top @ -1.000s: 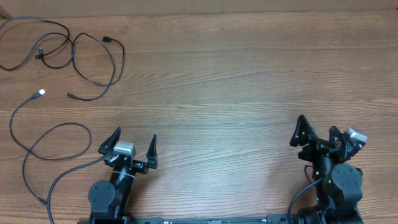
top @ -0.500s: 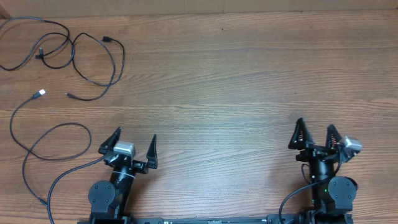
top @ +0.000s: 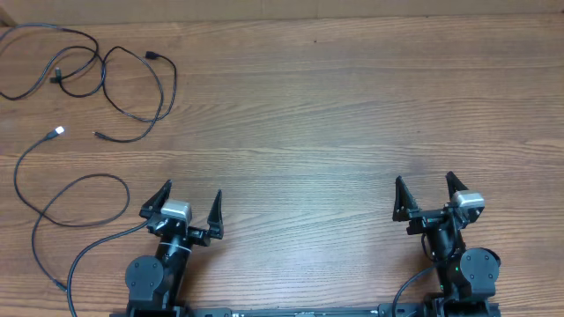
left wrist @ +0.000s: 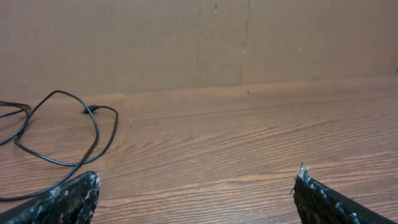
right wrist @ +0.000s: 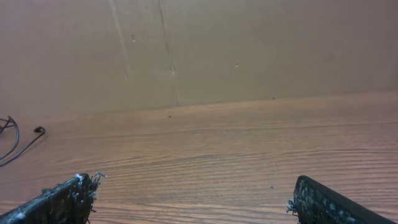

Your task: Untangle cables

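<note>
Right gripper (top: 425,183) of mine had slid toward my left side since a second earlier, and it had also swung round: then it sat skewed, its fingers angled off to one side, and now both fingers pointed straight ahead across the table (top: 308,114). Its jaws stood spread wide with nothing between them, just as they had a second before; from its own camera the right gripper (right wrist: 193,182) showed only bare wood in the gap. My left gripper (top: 193,190) had not shifted at all, and it too was spread wide and held nothing, its wrist view (left wrist: 198,177) confirming the gap. The cables (top: 105,58) lay exactly as before, well ahead of my left gripper and off to its left, looped loosely over one another near the far edge. From the left wrist one loop of the cables (left wrist: 91,111) lay ahead and to the left, near the cardboard wall (left wrist: 124,43); from the right wrist only a small plug end of the cables (right wrist: 38,130) showed, far off to the left. A silver USB plug (top: 58,132) lay nearer, still ahead and left of my left gripper, its cord curving back in a loop just to that gripper's left.
</note>
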Tool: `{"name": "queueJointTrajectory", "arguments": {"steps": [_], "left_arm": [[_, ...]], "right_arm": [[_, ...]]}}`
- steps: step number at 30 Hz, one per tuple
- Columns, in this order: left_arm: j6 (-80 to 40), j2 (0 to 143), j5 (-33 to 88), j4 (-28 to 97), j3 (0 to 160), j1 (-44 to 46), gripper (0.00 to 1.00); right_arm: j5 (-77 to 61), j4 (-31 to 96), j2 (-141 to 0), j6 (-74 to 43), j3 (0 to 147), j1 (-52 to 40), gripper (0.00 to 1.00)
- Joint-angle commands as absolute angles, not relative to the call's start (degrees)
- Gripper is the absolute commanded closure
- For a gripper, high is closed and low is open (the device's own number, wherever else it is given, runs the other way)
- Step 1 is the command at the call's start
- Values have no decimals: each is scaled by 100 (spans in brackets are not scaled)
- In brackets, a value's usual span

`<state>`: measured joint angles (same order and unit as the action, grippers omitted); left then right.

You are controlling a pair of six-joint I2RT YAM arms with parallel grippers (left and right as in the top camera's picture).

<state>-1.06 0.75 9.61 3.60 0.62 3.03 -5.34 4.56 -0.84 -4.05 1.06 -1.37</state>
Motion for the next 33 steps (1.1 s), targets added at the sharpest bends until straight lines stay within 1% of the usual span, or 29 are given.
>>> {"name": "queueJointTrajectory", "arguments": {"steps": [1,5,9,33], "left_arm": [[3,25,904,362,27,340,1],[3,25,904,362,27,340,0],[1,25,904,362,27,340,0],[3,25,904,362,27,340,0]], "right_arm": [[-445,438,-14,-287,43,-252,0],[-355,458,-14,-287,43,-274,0],[-351,458,-14,36,43,-272,0],[-353,454,-16,30,45,-272,0]]}}
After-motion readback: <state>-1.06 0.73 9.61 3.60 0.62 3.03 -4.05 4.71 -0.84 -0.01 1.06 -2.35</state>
